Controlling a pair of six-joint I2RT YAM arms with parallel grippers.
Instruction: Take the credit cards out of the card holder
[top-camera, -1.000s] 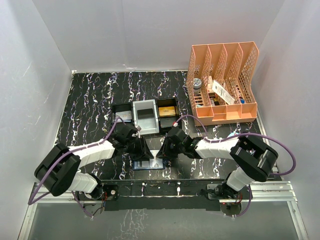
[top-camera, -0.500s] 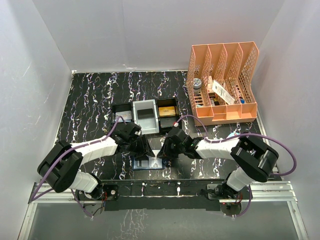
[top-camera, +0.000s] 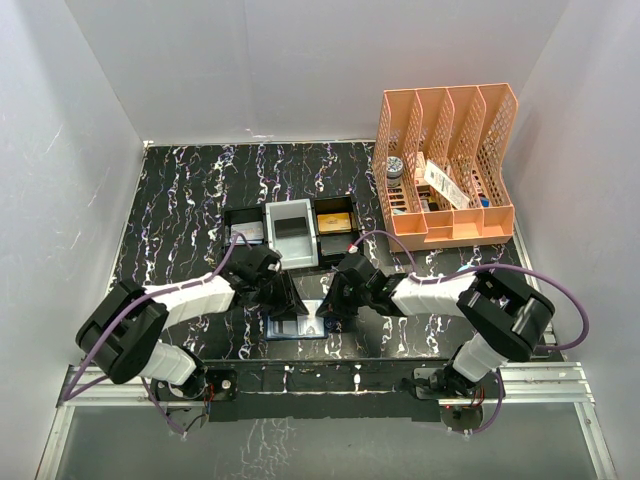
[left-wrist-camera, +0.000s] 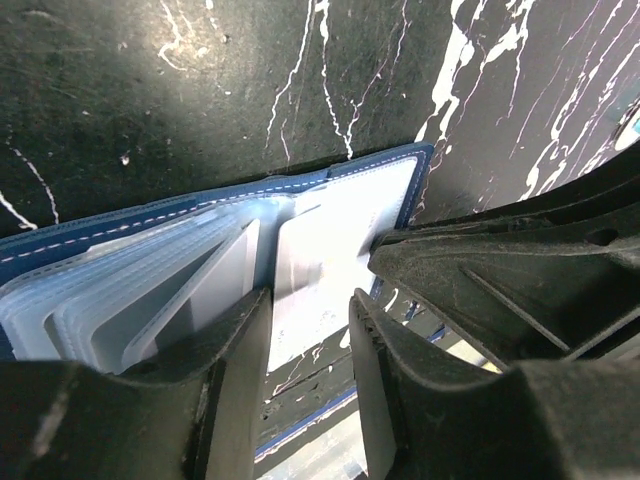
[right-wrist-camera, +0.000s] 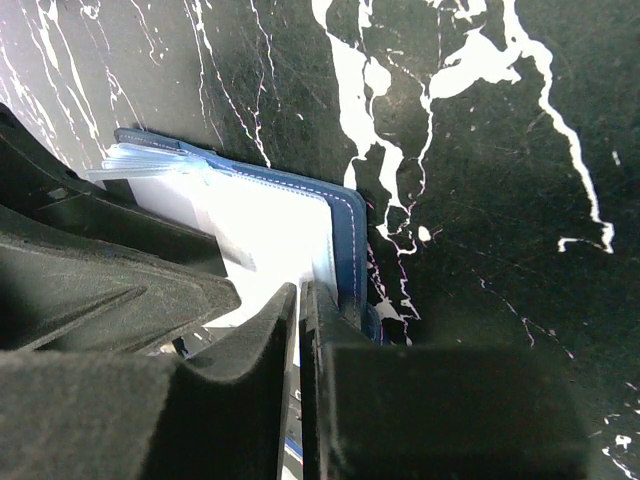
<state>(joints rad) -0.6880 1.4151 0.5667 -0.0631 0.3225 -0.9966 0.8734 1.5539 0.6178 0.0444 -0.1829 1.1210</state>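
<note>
- The card holder (top-camera: 297, 326) is lying open and flat on the table (top-camera: 180, 200), close to the near edge, between the two arms. Its long axis is running left to right across the table.
- The left gripper (top-camera: 284, 300) is hanging directly over the holder's middle. In the left wrist view its fingers are standing parted, straddling the fold where the fanned sleeves meet the right-hand page. Nothing is showing as pinched between them.
- The right gripper (top-camera: 326, 302) is coming in from the holder's right side, and both grippers are sitting equally near. In the right wrist view its fingers are pressed together at the outer edge of the right-hand page. Whether a card's edge is caught in that thin slit cannot be told.
- The holder is showing a dark navy cover with pale stitching along its rim and clear, blue-grey sleeves fanning up on its left half.
- The credit cards (left-wrist-camera: 340, 225) are showing as pale, flat rectangles behind the sleeves, and none is lying out on the table.
- Judging from this, any pull is likely needing to run rightward, along the holder's long axis, with the left gripper pinning the holder down.
</note>
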